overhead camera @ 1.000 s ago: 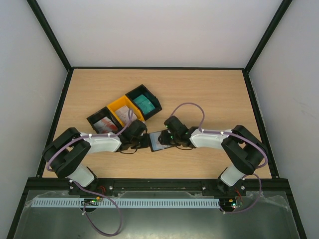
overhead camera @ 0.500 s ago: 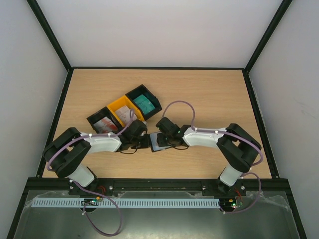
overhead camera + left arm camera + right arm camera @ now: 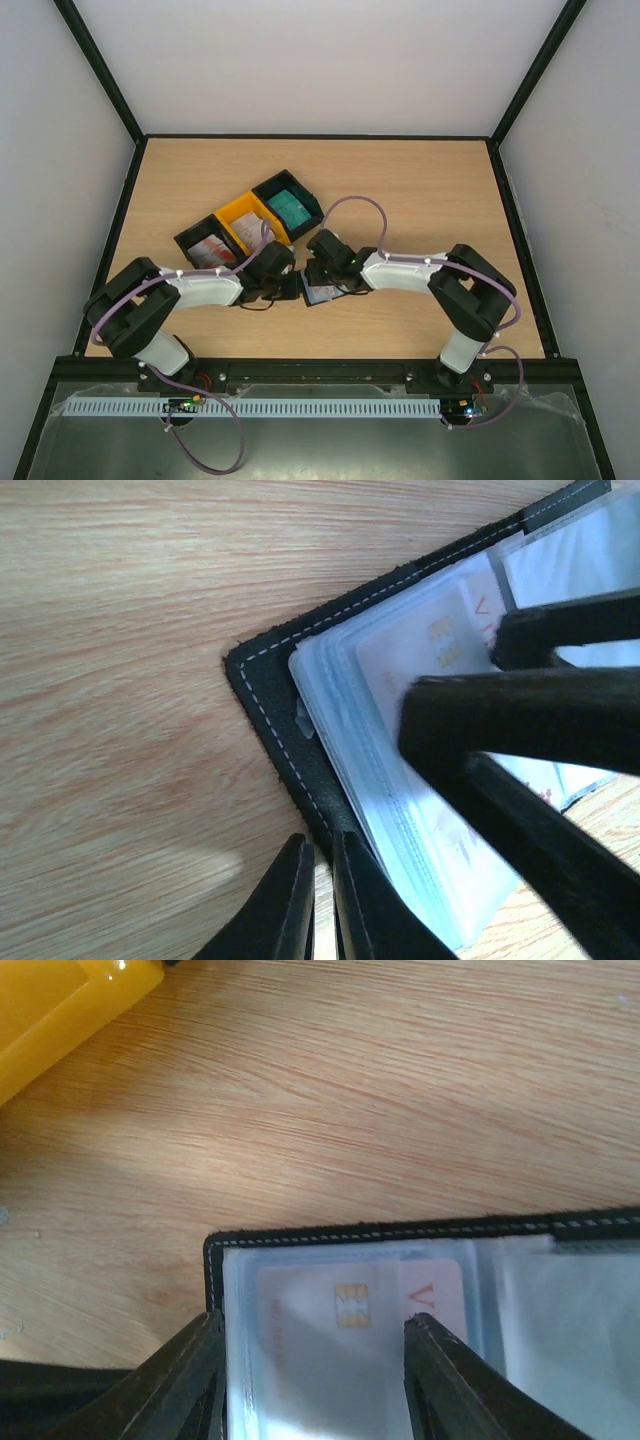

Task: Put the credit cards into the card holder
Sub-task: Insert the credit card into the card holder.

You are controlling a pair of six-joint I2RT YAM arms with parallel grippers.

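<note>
Card holder (image 3: 350,1232) open, one card (image 3: 310,1340) sleeved, one yellow bin (image 3: 238,212), two black bins (image 3: 310,194)

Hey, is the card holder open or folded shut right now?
Open: the card holder lies spread on the table, clear sleeves exposed, a chip card showing through one.

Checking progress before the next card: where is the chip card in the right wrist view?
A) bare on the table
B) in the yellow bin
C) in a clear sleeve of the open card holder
C: the chip card sits behind clear plastic inside the card holder, within its stitched black cover.
</note>
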